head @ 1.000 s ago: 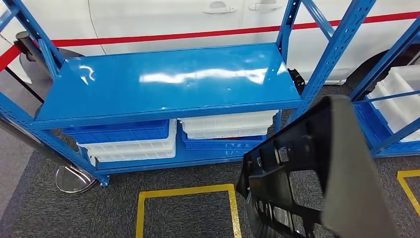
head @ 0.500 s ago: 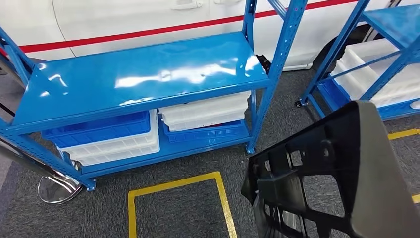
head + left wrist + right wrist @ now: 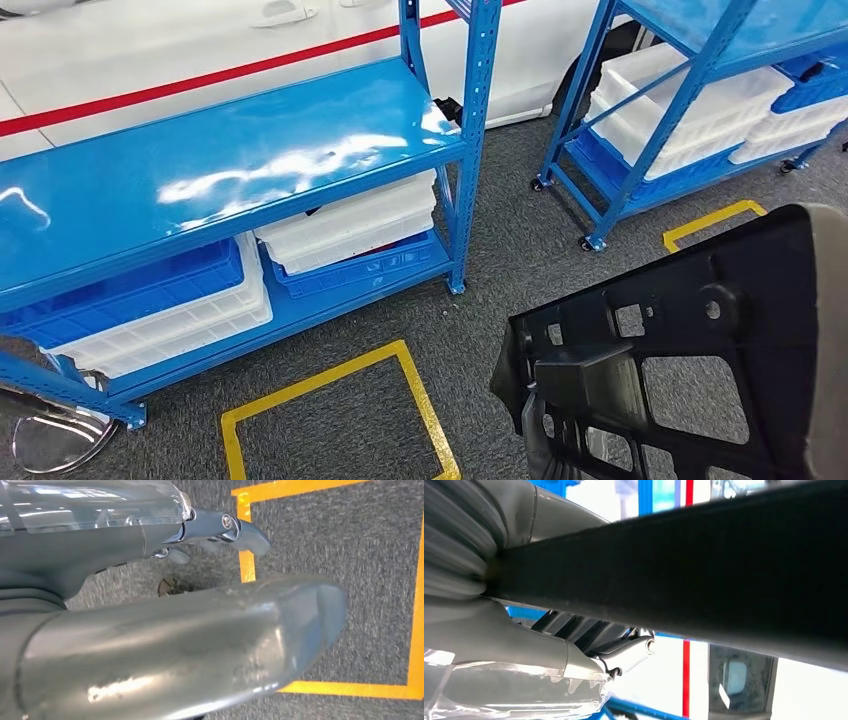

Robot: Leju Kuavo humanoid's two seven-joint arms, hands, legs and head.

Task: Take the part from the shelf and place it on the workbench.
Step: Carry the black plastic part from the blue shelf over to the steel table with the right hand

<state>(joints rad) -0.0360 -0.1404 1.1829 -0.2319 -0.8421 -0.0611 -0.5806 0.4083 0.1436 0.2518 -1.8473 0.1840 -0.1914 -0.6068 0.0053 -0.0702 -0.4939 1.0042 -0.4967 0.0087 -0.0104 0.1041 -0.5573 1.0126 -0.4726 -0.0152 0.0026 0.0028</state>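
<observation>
Right hand (image 3: 574, 645) holds the big black plastic part (image 3: 690, 370) with holes and ribs in it. In the right wrist view the part's dark edge runs right across the grey thumb side of the hand, and the darker fingers sit under it, so the hand looks closed around that edge.

Left hand (image 3: 200, 535) hangs low over the grey carpet floor (image 3: 500, 250). Its thick grey thumb is big and close to the camera, and some fingers reach out over a yellow tape square (image 3: 415, 605). It holds nothing. Its fingers are spread, not curled in.

In the head view the part is low on the robot's right side, up off the floor. It is tipped, and its long side slopes up to the right. The right hand is the one on it; the left hand is well apart from it.

Behind it stands a blue metal shelf rack (image 3: 200, 180) with a shiny bare top and white and blue plastic bins (image 3: 350, 225) below. A second blue rack (image 3: 660, 110) stands farther right.

No workbench can be seen. I think the robot must carry the part to it before putting it down.
</observation>
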